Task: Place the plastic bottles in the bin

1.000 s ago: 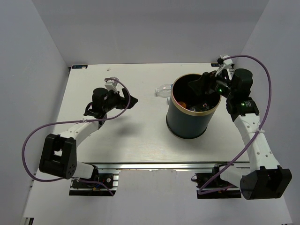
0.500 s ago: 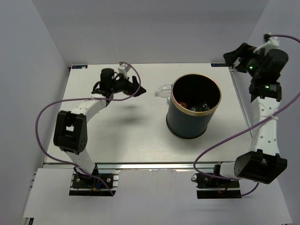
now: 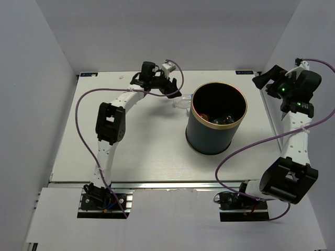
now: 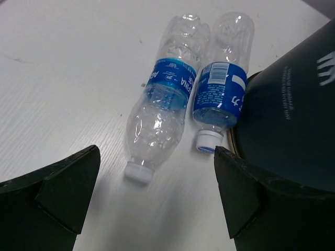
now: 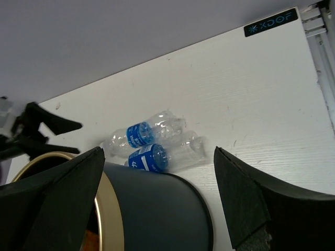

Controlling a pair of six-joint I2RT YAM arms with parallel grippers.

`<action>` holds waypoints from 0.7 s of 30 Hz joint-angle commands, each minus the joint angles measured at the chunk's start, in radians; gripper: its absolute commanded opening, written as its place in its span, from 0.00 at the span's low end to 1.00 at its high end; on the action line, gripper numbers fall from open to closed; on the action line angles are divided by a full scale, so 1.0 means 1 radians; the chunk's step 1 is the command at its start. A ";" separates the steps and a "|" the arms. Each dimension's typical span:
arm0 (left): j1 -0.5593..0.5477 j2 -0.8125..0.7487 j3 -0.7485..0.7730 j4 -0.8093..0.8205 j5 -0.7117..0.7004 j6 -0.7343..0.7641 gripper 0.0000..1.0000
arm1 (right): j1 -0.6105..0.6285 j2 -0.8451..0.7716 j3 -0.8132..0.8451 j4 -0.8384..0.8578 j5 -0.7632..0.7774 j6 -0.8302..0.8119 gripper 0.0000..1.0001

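Two clear bottles with blue labels lie side by side on the table behind the bin, caps toward my left gripper: one (image 4: 162,104) apart from the bin, the other (image 4: 220,89) touching its wall. Both show in the right wrist view (image 5: 141,133) (image 5: 157,156). The black bin (image 3: 209,137) with a gold rim stands upright; a small orange bottle (image 3: 203,115) and a dark-labelled bottle (image 3: 222,121) lie inside. My left gripper (image 3: 174,93) is open and empty, just short of the two bottles. My right gripper (image 3: 260,81) is open and empty, raised at the far right.
The bin wall (image 4: 293,115) stands close to the right finger of my left gripper (image 4: 157,198). The table's back edge and a black label (image 5: 270,22) lie behind the bottles. White walls close in the table on three sides.
My left arm has stretched right and back, up to the bottles beside the bin. My right gripper has left the bin's mouth and moved to the far right.
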 commanded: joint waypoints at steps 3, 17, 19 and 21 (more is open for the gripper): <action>-0.030 0.114 0.143 0.127 0.026 -0.033 0.98 | -0.009 0.005 -0.055 0.077 -0.121 0.004 0.89; -0.060 0.350 0.245 0.447 0.084 -0.270 0.98 | -0.010 0.051 -0.109 0.128 -0.280 0.027 0.89; -0.065 0.356 0.229 0.459 0.094 -0.248 0.98 | -0.010 0.053 -0.105 0.107 -0.267 0.024 0.89; -0.065 0.361 0.207 0.476 0.127 -0.257 0.98 | -0.010 0.051 -0.109 0.110 -0.265 0.024 0.89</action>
